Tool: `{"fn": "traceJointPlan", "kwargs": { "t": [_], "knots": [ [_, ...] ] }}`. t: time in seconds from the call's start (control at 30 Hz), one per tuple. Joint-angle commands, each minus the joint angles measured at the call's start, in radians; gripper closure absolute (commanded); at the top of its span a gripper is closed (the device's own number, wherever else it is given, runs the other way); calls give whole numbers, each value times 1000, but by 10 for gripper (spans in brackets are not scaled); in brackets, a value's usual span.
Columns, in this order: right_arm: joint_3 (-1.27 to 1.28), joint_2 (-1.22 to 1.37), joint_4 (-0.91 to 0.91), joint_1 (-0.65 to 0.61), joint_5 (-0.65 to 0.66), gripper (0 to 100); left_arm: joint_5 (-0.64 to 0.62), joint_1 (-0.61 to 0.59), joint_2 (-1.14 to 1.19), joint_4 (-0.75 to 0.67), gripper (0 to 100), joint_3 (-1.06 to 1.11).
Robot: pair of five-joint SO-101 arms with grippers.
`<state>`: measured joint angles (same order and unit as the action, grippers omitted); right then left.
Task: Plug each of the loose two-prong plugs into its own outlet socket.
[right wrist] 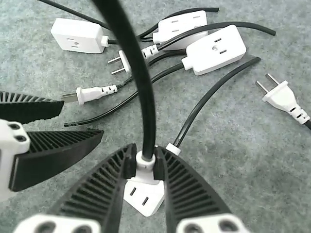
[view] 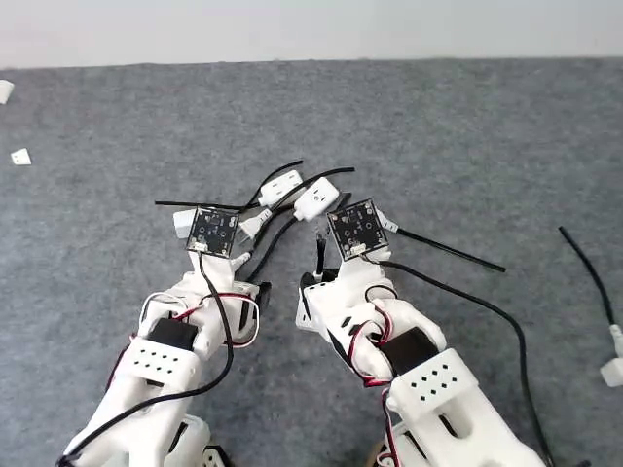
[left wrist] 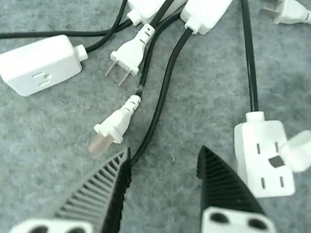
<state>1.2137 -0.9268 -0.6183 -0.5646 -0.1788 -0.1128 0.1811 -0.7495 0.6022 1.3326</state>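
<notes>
Between the two arms, a knot of white plugs, sockets and black cords lies on the grey desk [view: 467, 126], and that crowding is the main hazard. The right end effector [right wrist: 144, 158] is pressed around a two-prong plug [right wrist: 143, 196], pinching it at the neck where its thick cord [right wrist: 131, 63] leaves. Gripped that high, the plug could well swivel or slip once its prongs push against a socket's face. The same cord rises straight across the right wrist camera, which would likely make lining things up harder. The left end effector [left wrist: 163, 167] hangs spread just above a loose two-prong plug [left wrist: 115, 127]. A black cord [left wrist: 163, 92] runs right beside that plug and passes between the jaws, so closing could catch the cord instead, or both together. A second plug [left wrist: 127, 54] lies near, its lead crossing the others, so tugging one may drag its neighbours. Both arms stand very close together, so a bump looks possible. Bare desk spreads wide beyond the cluster on every side, while a white-ended stray cord [view: 613, 371] sits well apart by the desk's right edge.
</notes>
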Motion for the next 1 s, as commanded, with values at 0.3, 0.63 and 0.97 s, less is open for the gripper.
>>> {"fn": "traceJointPlan", "kwargs": {
  "t": [0.3,0.63,0.97],
  "knots": [
    [2,2,59,16,-8,991,-57,2,-18,21,794,-27],
    [-74,4,-18,16,-6,991,-84,2,-18,130,793,-97],
    [-244,202,-133,42,-15,991,-84,2,-18,130,793,-99]
  ]
}}
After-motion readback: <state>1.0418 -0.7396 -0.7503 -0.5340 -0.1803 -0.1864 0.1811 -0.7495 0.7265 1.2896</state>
